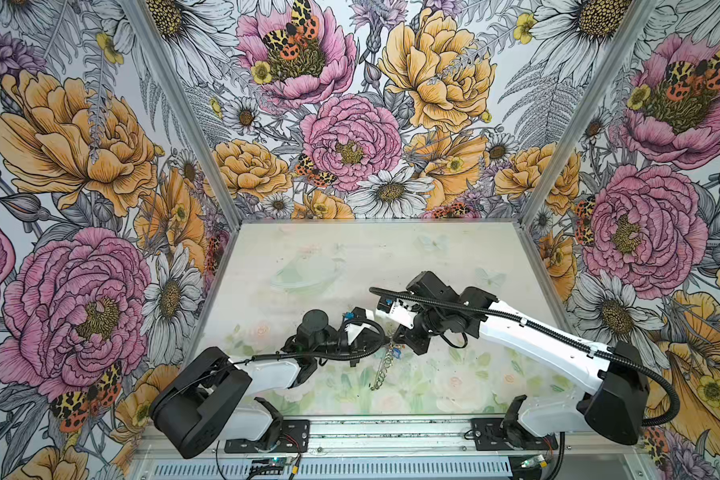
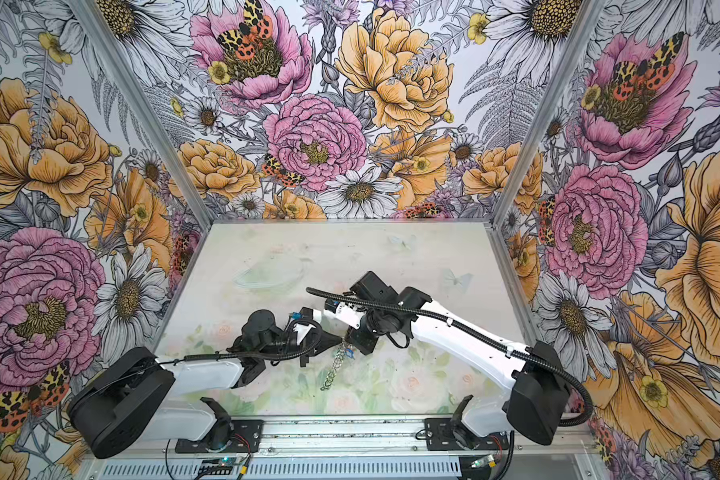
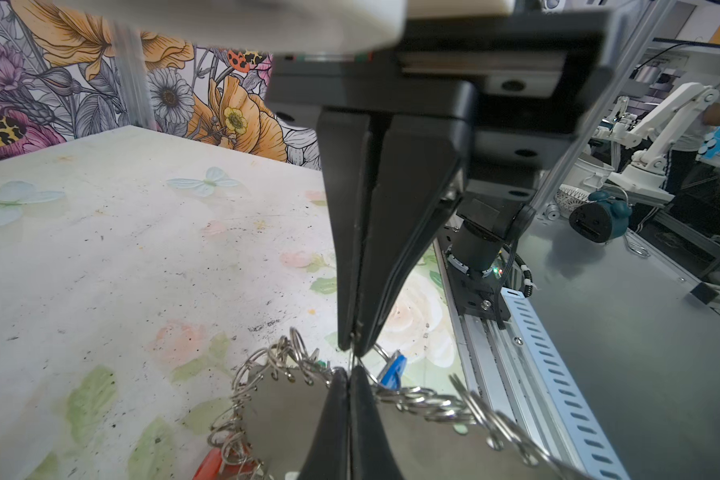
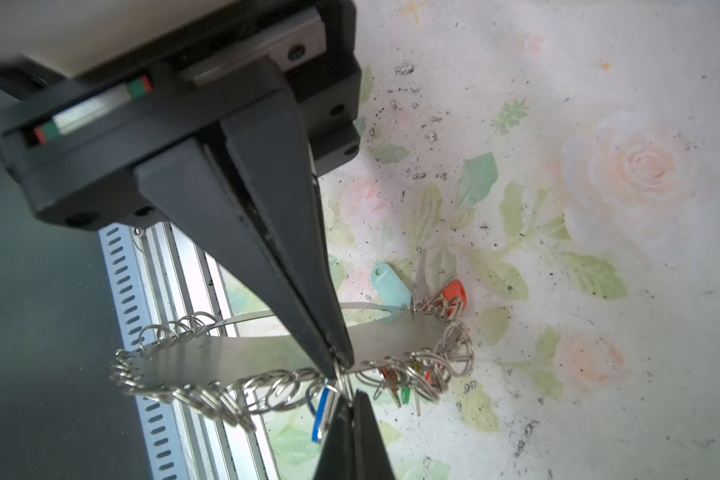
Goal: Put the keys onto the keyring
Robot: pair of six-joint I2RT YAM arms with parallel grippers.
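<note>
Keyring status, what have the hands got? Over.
Right hand shut on the keyring, at its rim. Left hand shut on a small ring beside the blue key, tip to tip with the right. Nothing blocking seen.

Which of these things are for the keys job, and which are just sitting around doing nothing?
For the job:
- keyring
- coloured keys
- left gripper and right gripper, both shut at the keyring's rim

Just lying about:
- blue-green clock
- white basket
</note>
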